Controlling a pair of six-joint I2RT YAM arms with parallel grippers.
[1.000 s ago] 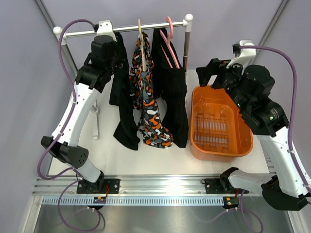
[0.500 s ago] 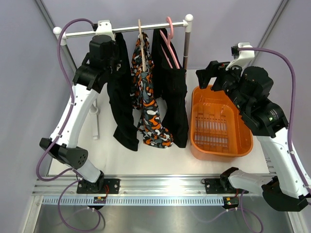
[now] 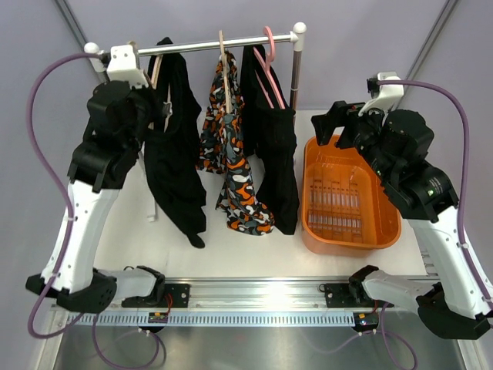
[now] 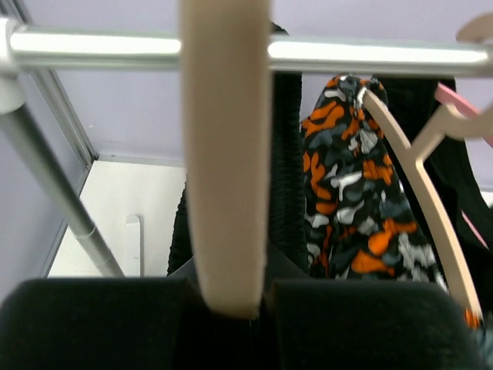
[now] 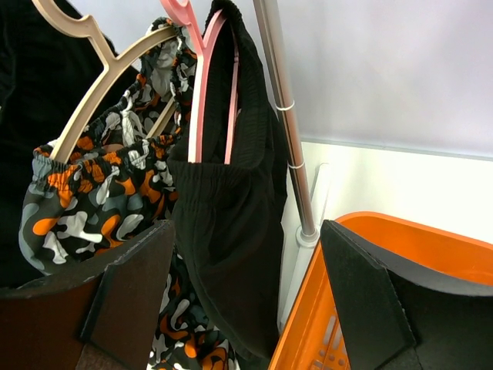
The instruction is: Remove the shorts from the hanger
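Overhead, the left black shorts' hanger is lifted off the rack rail, and two shorts hang on the rail (image 3: 231, 42) above the white bench (image 3: 131, 231): the patterned shorts (image 3: 235, 177) in the middle, and the right black shorts (image 3: 273, 146) nearest the orange basket (image 3: 306, 185). My left end effector (image 3: 154, 104) is raised against the left black shorts, though from above I cannot see how its fingers stand. My left wrist camera shows that: the left end effector (image 4: 227, 297) is pinched on the lower end of a beige hanger (image 4: 223, 154), which runs up across the rail (image 4: 370, 54), with the left black shorts (image 4: 286, 193) behind it and the patterned shorts (image 4: 347, 200) on a wooden hanger (image 4: 420, 193) to the right. My right end effector (image 3: 327, 123) hovers over the basket's far corner, apart from the clothes. Its own camera shows the right end effector (image 5: 246, 231) spread wide and holding nothing, facing the right black shorts (image 5: 231, 223) draped on a pink hanger (image 5: 202, 92), beside the rack post (image 5: 281, 100) and the basket rim (image 5: 400, 227).
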